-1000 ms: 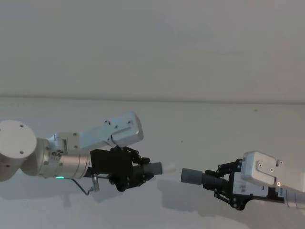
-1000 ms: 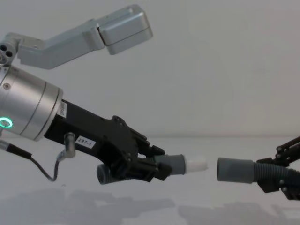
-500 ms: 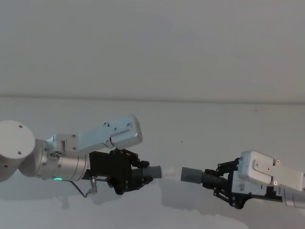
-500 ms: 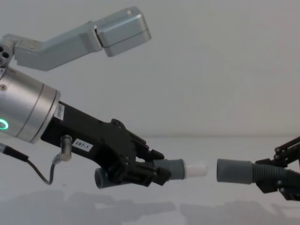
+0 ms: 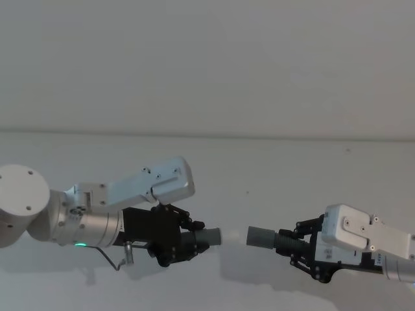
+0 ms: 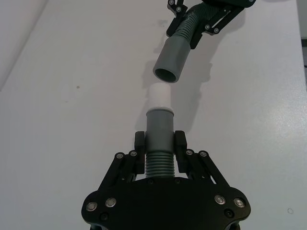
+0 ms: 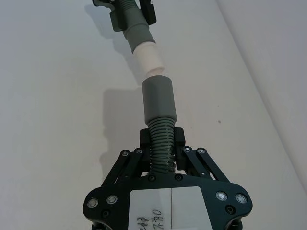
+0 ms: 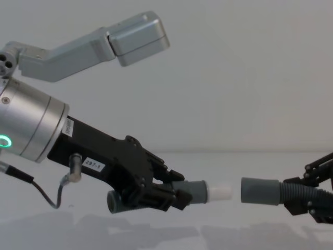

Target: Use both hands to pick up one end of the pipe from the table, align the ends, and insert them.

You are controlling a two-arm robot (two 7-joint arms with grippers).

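- My left wrist view looks into the hollow socket mouth [image 6: 166, 74]; the chest view shows its side.
- My left claw [image 8: 156, 187] grasps the white-tipped pipe [image 8: 200, 191], my right claw [image 8: 307, 200] the other pipe [image 8: 270, 191]; the gap is narrower than before.

The right black plastic gripper [image 7: 163, 146] clamps the ribbed grey hose section of a dark grey plastic pipe piece [image 7: 159, 115], its fingers [image 7: 145, 140] pressed on both sides. The piece's smooth, wider socket mouth [image 7: 156, 80] points away from the gripper. Farther off, the left black gripper [image 7: 128, 12] holds a second grey pipe piece [image 7: 136, 31], whose white tip [image 7: 148, 57] stops just short of the socket mouth, slightly tilted relative to it. Below both lies the plain white table [image 7: 57, 96].
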